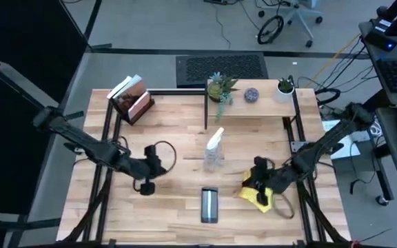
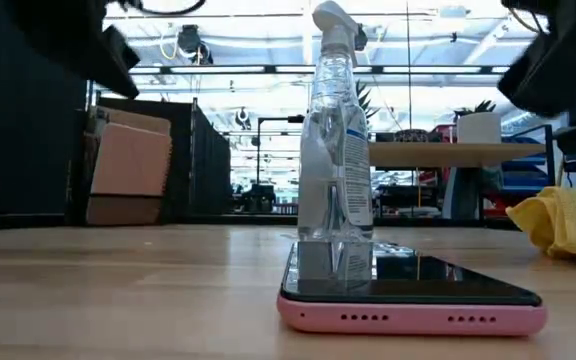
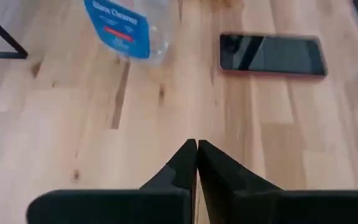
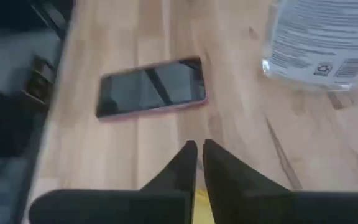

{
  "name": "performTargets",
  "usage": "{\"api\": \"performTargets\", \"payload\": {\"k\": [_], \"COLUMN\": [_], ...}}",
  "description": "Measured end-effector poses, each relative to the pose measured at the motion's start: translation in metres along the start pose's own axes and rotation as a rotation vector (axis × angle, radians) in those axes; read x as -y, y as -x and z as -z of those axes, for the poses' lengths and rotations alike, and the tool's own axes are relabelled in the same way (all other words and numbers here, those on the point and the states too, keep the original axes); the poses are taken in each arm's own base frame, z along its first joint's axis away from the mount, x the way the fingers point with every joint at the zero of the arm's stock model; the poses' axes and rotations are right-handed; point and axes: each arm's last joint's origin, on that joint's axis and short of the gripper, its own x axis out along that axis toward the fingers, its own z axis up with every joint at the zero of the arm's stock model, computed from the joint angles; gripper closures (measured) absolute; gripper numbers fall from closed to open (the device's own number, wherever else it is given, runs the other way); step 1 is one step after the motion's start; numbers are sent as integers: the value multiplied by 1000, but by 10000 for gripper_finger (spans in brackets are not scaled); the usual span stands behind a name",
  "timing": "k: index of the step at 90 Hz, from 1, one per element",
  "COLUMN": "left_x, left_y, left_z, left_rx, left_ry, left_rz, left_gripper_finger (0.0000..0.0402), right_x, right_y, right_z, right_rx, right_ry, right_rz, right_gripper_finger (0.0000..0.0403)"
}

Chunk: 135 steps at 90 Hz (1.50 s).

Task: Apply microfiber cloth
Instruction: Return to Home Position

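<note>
- We see the left arm reach in from the table's left edge, bent low over the wood, with the left gripper hanging above bare boards to the left of the phone.
- In its wrist view the fingers meet tip to tip. They are closed, with nothing between them.
- The right arm comes in from the right edge and slopes down toward the middle, with the right gripper raised over the microfiber cloth.
- Its fingers are drawn together to a hairline gap. We see a sliver of yellow low between them, which is probably the cloth lying beneath rather than anything pinched, though we cannot be sure from this angle.
- The cloth sits crumpled on the table just right of the phone, apart from it; in the low view it rests on the wood.
- The phone lies flat, screen up, near the front edge, with the spray bottle standing upright behind it.
</note>
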Motion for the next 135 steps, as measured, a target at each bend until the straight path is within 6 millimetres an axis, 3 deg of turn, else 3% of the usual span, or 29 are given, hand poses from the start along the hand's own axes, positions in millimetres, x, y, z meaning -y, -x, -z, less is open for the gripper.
{"api": "performTargets", "payload": {"k": [11,23,46,58,83,113,135], "left_x": [-11,-14,-15,-14,-17,-17,-17], "left_y": [6,9,-1,-3,-4,-5,-5], "left_z": [17,20,24,25,39,41,42], "left_rx": [-26,-17,67,174,280,273,274], "left_ry": [95,182,56,19,-2,16,-13], "left_rz": [-34,-53,-102,-43,137,191,188], "left_gripper_finger": [400,401,401,401,401,401,401], "right_x": [19,26,26,30,63,94,97], "right_y": [10,16,19,24,30,31,36], "right_z": [10,13,8,6,18,27,24], "right_rx": [68,101,222,293,504,556,596], "right_ry": [-20,-92,66,123,161,208,281], "right_rz": [12,13,88,66,-259,-217,-208], "right_gripper_finger": [398,402,400,401,401,401,401]}}
